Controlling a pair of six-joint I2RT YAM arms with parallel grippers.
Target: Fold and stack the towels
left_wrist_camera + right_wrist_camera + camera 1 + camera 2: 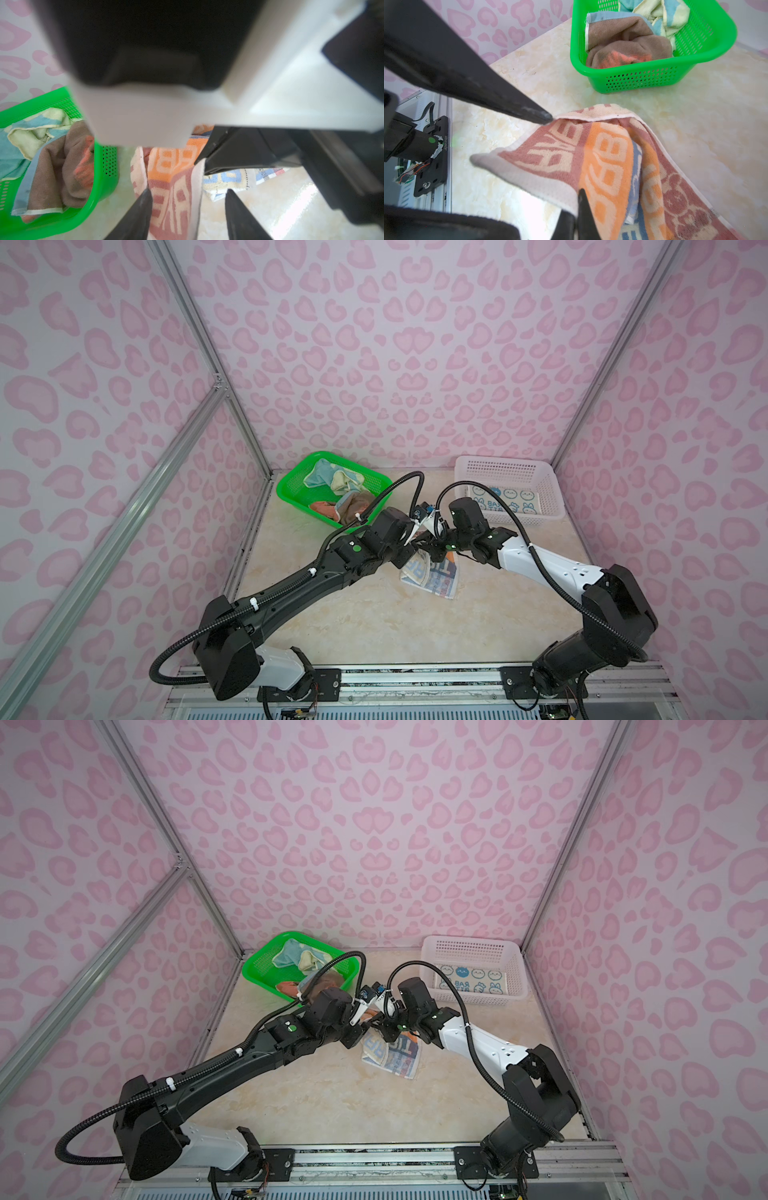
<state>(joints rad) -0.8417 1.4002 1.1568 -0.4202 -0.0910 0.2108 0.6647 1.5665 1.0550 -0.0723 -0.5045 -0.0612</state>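
Plainly, the task was judged to be at an early stage. In both top views, the rabbit towel (505, 501) was seen lying flat in the white basket (550, 506) and was taken as done. Two crumpled cloths, the yellow-and-teal towel (332, 479) and the bear towel (355, 506), were left in the green basket (291, 491). The lettered towel (434, 580) was partly raised off the table (374, 622) between the baskets. Its upper part was hidden under the two wrists meeting above it, and no jaws could be made out there.

From the left wrist view, the left gripper (188, 192) was shown with its jaws apart, set astride a hanging fold of the lettered towel. One fingertip (147, 194) was touching the cloth, while its partner stood clear of the pale hem. Just beyond, the right gripper (204, 166) was seen pinched on that hem.

From the right wrist view, the right gripper was shown clamped together on the grey hem, with the lettered towel draped from it down to the table. One finger of the left gripper was seen with its tip at the towel's far side edge.

The fold of this towel was judged unfinished, so three towels were left to be folded and stacked.
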